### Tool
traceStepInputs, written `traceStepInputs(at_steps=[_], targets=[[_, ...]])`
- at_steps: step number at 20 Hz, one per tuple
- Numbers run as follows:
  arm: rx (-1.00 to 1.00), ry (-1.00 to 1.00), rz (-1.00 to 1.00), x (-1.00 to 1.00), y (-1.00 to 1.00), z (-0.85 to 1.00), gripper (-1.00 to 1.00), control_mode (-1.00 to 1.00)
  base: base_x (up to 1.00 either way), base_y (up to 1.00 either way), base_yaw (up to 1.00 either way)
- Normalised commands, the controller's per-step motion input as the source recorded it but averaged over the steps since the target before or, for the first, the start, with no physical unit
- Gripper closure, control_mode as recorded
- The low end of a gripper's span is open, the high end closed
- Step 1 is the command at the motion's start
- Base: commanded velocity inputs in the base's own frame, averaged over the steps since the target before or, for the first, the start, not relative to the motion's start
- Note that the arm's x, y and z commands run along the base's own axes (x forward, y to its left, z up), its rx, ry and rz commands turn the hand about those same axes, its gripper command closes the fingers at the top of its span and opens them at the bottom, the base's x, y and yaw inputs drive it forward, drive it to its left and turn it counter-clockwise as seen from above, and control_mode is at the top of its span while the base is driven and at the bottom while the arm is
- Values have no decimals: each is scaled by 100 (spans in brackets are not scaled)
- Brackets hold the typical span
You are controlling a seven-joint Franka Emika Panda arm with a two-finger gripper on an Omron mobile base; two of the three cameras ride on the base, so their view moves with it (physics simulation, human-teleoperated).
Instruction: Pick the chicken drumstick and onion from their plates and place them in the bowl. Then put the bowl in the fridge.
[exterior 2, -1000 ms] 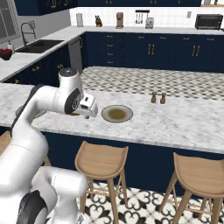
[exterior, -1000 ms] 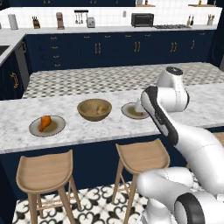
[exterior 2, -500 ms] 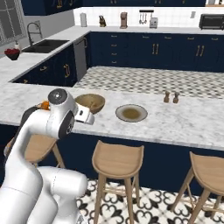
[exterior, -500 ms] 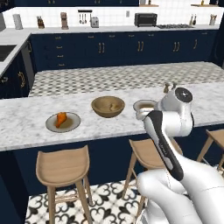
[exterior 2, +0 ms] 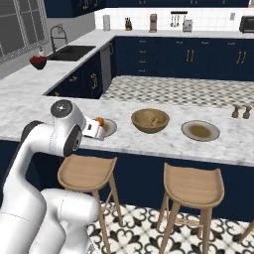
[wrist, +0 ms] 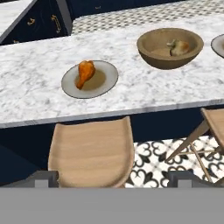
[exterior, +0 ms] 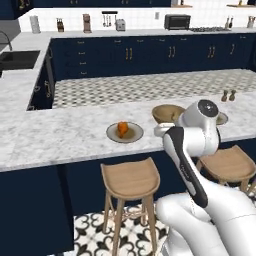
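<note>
Now base has slid left vs a sec ago, chicken drumstick (wrist: 85, 72) on its plate (wrist: 109, 81) dead ahead, onion (wrist: 178, 47) already in bowl (wrist: 151, 56), pincer (wrist: 113, 177) spread w/ nothing held.

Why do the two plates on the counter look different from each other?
The left plate has the chicken drumstick lying on it; the right plate has nothing on it. The left plate sits on one side of the bowl, the right plate on the other side. The onion is already in the bowl. Both plates are round, flat and grey-beige with a darker centre, and both rest on the marble counter.
</note>
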Motion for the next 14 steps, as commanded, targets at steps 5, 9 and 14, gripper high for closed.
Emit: traceStepInputs(at_steps=[5,9,14], targets=[[0,0,0,0,0,0,-100,100,45,-71,-1],[0,0,0,0,0,0,-100,100,100,-28,19],[0,0,0,0,0,0,-100,100,65,28,27]])
